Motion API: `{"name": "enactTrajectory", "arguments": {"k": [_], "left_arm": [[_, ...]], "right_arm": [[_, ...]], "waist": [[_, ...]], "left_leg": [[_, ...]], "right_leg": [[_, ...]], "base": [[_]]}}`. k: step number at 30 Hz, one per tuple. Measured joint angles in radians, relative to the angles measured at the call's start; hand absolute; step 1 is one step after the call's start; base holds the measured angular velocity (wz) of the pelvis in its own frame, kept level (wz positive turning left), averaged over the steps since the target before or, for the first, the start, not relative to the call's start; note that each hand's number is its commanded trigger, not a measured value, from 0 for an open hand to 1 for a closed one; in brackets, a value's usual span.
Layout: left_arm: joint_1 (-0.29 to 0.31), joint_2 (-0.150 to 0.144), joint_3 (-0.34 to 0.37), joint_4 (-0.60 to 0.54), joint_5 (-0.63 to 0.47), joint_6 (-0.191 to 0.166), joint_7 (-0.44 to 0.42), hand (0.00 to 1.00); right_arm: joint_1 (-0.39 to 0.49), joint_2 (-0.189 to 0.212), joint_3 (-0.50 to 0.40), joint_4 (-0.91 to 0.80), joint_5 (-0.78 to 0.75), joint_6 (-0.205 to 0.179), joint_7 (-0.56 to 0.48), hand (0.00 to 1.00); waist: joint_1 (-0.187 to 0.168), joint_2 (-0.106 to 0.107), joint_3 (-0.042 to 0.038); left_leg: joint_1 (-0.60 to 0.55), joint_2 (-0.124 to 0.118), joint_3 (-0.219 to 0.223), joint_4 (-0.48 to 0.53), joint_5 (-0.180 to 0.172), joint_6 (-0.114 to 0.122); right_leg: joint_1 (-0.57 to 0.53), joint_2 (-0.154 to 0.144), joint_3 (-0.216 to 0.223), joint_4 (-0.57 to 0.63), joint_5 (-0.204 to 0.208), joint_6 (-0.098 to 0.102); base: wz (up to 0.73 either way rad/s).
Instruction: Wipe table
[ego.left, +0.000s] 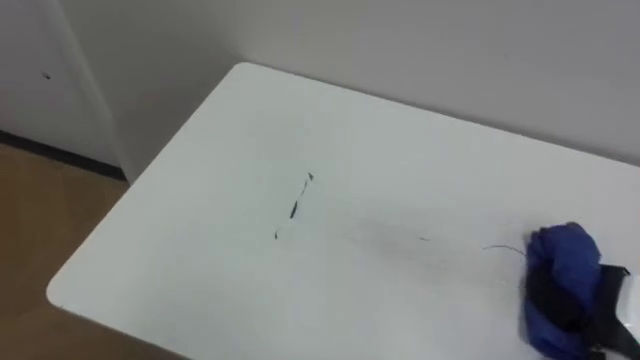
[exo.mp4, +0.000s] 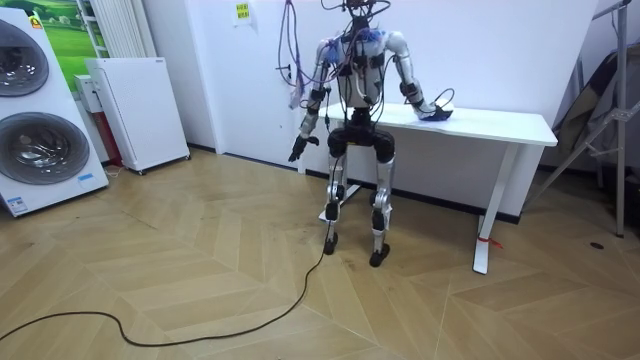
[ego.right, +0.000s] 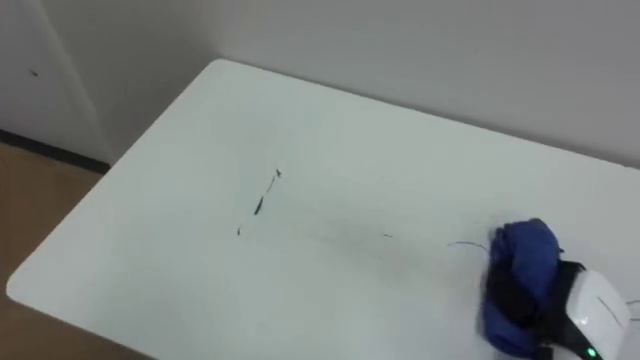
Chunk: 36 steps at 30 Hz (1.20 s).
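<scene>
White tabletop (ego.left: 180, 200) first: off its left end the left hand (exo.mp4: 297, 150) hangs idle, its state unreadable. A dark streak (ego.left: 294, 208) sits mid-table and a thin stroke (ego.left: 505, 248) further right. Next comes the blue cloth (ego.left: 562, 255), resting on the table, clutched by the right hand (ego.right: 600, 305). It is probably best dragged leftward, pressed flat, over both marks in overlapping passes.

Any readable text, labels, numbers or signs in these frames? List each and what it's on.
No text is readable.
Yellow sign on the wall: print too small.
Yellow triangle sticker on the upper washing machine: too small.
Label on the lower washing machine: too small.
Black marks on the table: scribbles, not letters.
Blue cloth in the right hand: no print visible.
</scene>
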Motion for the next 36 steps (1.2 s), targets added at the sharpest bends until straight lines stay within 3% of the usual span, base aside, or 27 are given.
{"name": "enactTrajectory", "arguments": {"k": [2,3,5,6,8,10,12,14,16,18,20,21,23,25,26,29,31,33,36], "left_arm": [[0.001,-0.012,-0.03,-0.004,-0.005,0.003,-0.003,0.0],[0.0,-0.012,-0.043,-0.004,-0.005,0.003,-0.003,0.0],[-0.007,-0.024,-0.093,-0.004,-0.026,0.009,-0.002,0.0],[-0.013,-0.031,-0.1,-0.003,-0.028,0.012,-0.003,0.0],[-0.051,-0.06,-0.105,-0.002,-0.031,0.03,-0.004,0.0],[-0.078,-0.065,-0.132,-0.001,-0.046,0.037,-0.006,0.0],[-0.104,-0.083,-0.157,-0.012,-0.042,0.043,-0.015,0.0],[-0.095,-0.088,-0.157,-0.047,-0.043,0.05,-0.021,0.0],[-0.053,-0.074,-0.151,-0.054,-0.042,0.061,-0.019,0.0],[0.023,-0.055,-0.134,-0.054,-0.051,0.084,-0.017,0.0],[0.081,-0.049,-0.091,-0.054,-0.041,0.077,-0.017,0.0],[0.098,-0.048,-0.072,-0.051,-0.039,0.073,-0.018,0.0],[0.135,-0.036,-0.005,-0.043,-0.036,0.069,-0.019,0.0],[0.145,-0.029,0.055,-0.044,-0.032,0.048,-0.028,0.0],[0.144,-0.016,0.072,-0.049,-0.032,0.041,-0.033,0.0],[0.116,-0.004,0.088,-0.065,-0.03,0.032,-0.039,0.0],[0.088,-0.009,0.076,-0.064,-0.032,0.026,-0.041,0.0],[0.065,-0.013,0.042,-0.062,-0.045,0.024,-0.039,0.0],[0.04,-0.022,-0.052,-0.028,-0.081,0.029,-0.033,0.0]], "right_arm": [[-0.065,-0.001,0.029,0.013,-0.003,0.048,0.022,1.0],[-0.081,-0.001,0.041,0.009,-0.003,0.065,0.027,1.0],[-0.127,0.018,0.086,-0.032,-0.002,0.146,0.072,1.0],[-0.137,0.019,0.108,-0.052,-0.005,0.169,0.09,1.0],[-0.153,0.037,0.245,-0.204,-0.058,0.254,0.184,1.0],[-0.221,0.087,0.38,-0.271,-0.116,0.285,0.265,1.0],[-0.337,0.166,0.477,-0.295,-0.13,0.273,0.35,1.0],[-0.387,0.177,0.497,-0.292,-0.143,0.253,0.376,1.0],[-0.387,0.175,0.485,-0.283,-0.14,0.247,0.375,1.0],[-0.326,0.139,0.44,-0.179,-0.129,0.213,0.351,1.0],[-0.228,0.089,0.345,-0.159,-0.132,0.134,0.277,1.0],[-0.201,0.072,0.305,-0.141,-0.129,0.103,0.256,1.0],[-0.111,0.034,0.134,-0.078,-0.107,0.036,0.184,1.0],[-0.059,0.01,0.037,-0.025,-0.071,-0.002,0.149,1.0],[-0.027,-0.01,-0.007,0.001,-0.036,-0.012,0.144,1.0],[-0.002,-0.036,-0.074,0.069,-0.017,-0.011,0.146,1.0],[-0.004,-0.041,-0.072,0.091,-0.017,-0.001,0.147,1.0],[-0.022,-0.039,-0.048,0.096,-0.018,0.03,0.148,1.0],[-0.121,-0.007,0.031,0.091,-0.019,0.102,0.151,1.0]], "waist": [[0.018,0.02,0.0008],[0.019,0.021,0.0009],[0.026,0.023,0.0012],[0.032,0.024,0.0018],[0.083,0.022,0.0046],[0.102,0.018,0.007],[0.125,0.018,0.0176],[0.152,0.016,0.0206],[0.157,0.01,0.0199],[0.133,0.003,0.0206],[0.094,-0.003,0.0195],[0.082,-0.005,0.0183],[0.046,-0.013,0.0177],[0.043,-0.015,0.016],[0.032,-0.016,0.0104],[0.001,-0.023,0.0023],[0.003,-0.022,0.0019],[0.02,-0.018,0.001],[0.028,0.004,-0.0014]], "left_leg": [[0.01,0.0,-0.013,0.003,-0.012,0.007],[0.01,0.0,-0.015,0.003,-0.012,0.007],[0.014,0.002,-0.023,0.002,-0.012,0.007],[0.014,0.003,-0.028,0.001,-0.012,0.007],[0.011,0.008,-0.062,-0.008,-0.013,0.005],[0.005,0.009,-0.102,-0.007,-0.017,-0.002],[-0.006,0.006,-0.14,-0.007,-0.012,-0.005],[-0.016,-0.003,-0.164,-0.011,-0.002,-0.001],[-0.01,-0.008,-0.17,-0.013,0.0,0.001],[0.001,-0.022,-0.179,-0.01,0.003,0.006],[0.011,-0.034,-0.172,-0.013,0.009,0.016],[0.016,-0.037,-0.169,-0.015,0.01,0.017],[0.028,-0.047,-0.151,-0.016,0.011,0.019],[0.043,-0.05,-0.121,-0.016,0.008,0.023],[0.046,-0.05,-0.118,-0.013,0.003,0.031],[0.052,-0.051,-0.113,-0.01,-0.003,0.041],[0.065,-0.048,-0.098,-0.01,-0.01,0.044],[0.071,-0.047,-0.101,-0.004,-0.026,0.044],[0.068,-0.045,-0.139,0.036,-0.05,0.043]], "right_leg": [[-0.001,0.008,-0.004,0.002,0.018,-0.005],[-0.004,0.009,-0.001,0.002,0.021,-0.008],[-0.017,0.02,0.024,0.004,0.031,-0.016],[-0.024,0.025,0.028,0.004,0.036,-0.019],[-0.051,0.044,0.03,0.005,0.053,-0.035],[-0.06,0.059,0.029,0.004,0.056,-0.042],[-0.059,0.063,0.016,-0.001,0.05,-0.049],[-0.053,0.058,0.016,-0.002,0.04,-0.045],[-0.036,0.052,0.017,-0.013,0.033,-0.037],[0.0,0.04,-0.013,-0.032,0.031,-0.032],[0.028,0.027,-0.015,-0.034,0.03,-0.031],[0.037,0.023,-0.009,-0.035,0.029,-0.03],[0.053,0.01,0.001,-0.032,0.025,-0.023],[0.068,0.005,0.001,-0.034,0.027,-0.019],[0.071,0.004,-0.005,-0.031,0.026,-0.017],[0.079,0.005,0.011,-0.031,0.026,-0.017],[0.085,0.008,0.041,-0.032,0.025,-0.015],[0.084,0.012,0.047,-0.031,0.021,-0.009],[0.081,0.032,0.049,-0.031,0.027,-0.009]], "base": [[-0.54],[-0.38],[-0.38],[-0.58],[-0.62],[-0.22],[0.3],[0.53],[0.54],[0.68],[0.71],[0.6],[0.26],[-0.16],[-0.1],[-0.03],[-0.33],[-0.62],[-0.6]]}}
